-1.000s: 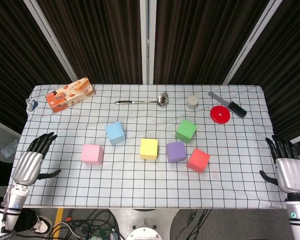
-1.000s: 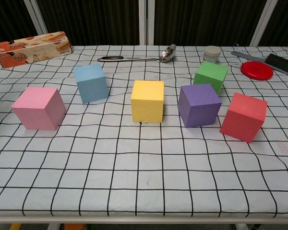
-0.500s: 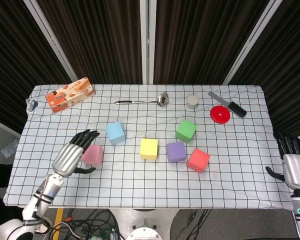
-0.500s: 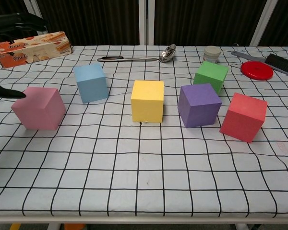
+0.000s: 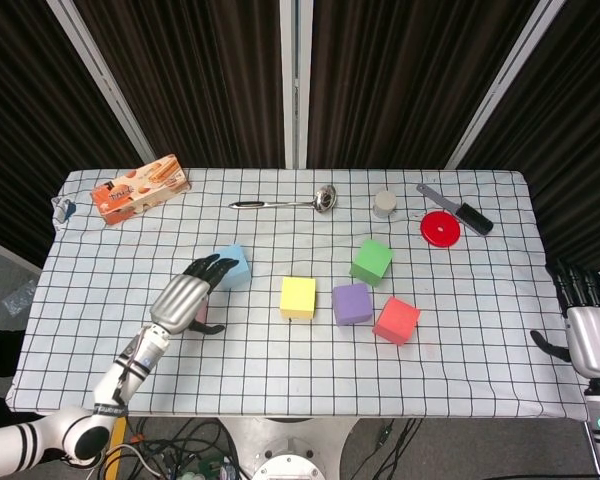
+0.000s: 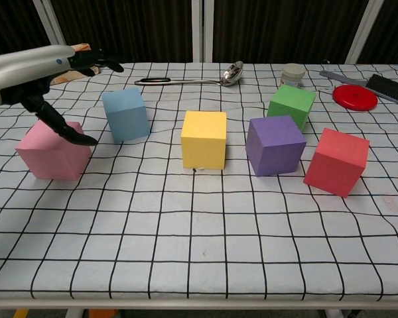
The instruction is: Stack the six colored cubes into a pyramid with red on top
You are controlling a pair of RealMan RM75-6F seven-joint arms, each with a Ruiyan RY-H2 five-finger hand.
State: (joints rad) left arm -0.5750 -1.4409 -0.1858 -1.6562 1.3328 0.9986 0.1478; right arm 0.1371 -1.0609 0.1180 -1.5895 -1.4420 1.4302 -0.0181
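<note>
Left robot hand (image 5: 188,297): unclenched, fingers spread over the pink cube (image 6: 52,151) near the tabletop's left edge — nothing grasped.
Right robot hand (image 5: 583,335): empty, fingers apart, off the right edge.
Red cube (image 6: 336,161): mid-tabletop, right of the others.
Progress: none stacked — all six apart.
</note>
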